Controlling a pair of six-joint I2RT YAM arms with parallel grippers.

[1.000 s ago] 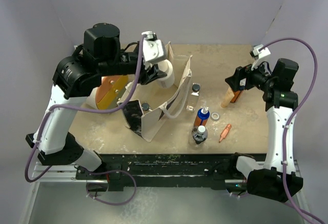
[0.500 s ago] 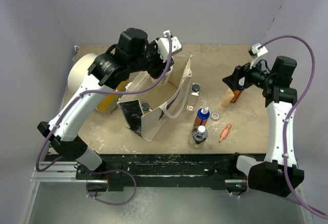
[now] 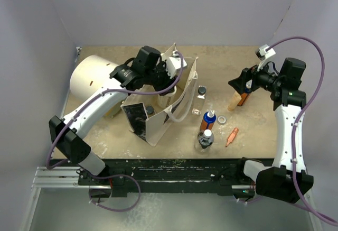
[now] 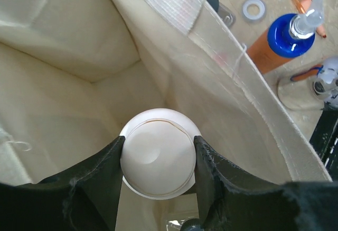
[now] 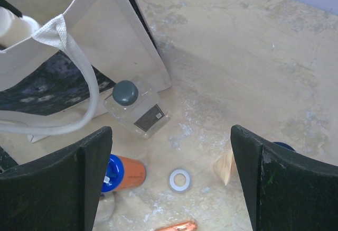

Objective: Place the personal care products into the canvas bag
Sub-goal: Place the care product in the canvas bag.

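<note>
My left gripper (image 3: 168, 74) is over the open mouth of the cream canvas bag (image 3: 158, 117). It is shut on a white bottle (image 4: 157, 154), seen end-on with the bag's inner walls (image 4: 63, 99) around it. A black cap (image 3: 149, 110) shows inside the bag. My right gripper (image 3: 240, 83) is open and empty above the table (image 5: 171, 178). Below it are a clear bottle with a dark cap (image 5: 134, 107), an orange bottle with a blue top (image 5: 124, 173) and a beige tapered bottle (image 3: 234, 102). An orange, dark-topped bottle (image 3: 244, 99) stands beside the beige one.
A big white drum (image 3: 95, 77) lies left of the bag. A white ring (image 3: 222, 120), a small copper tube (image 3: 232, 136) and a round clear bottle with a white top (image 3: 205, 140) lie near the front right edge of the table.
My left arm has lowered the white bottle over the bag's mouth. The drum now is less hidden. The right arm has barely moved.
</note>
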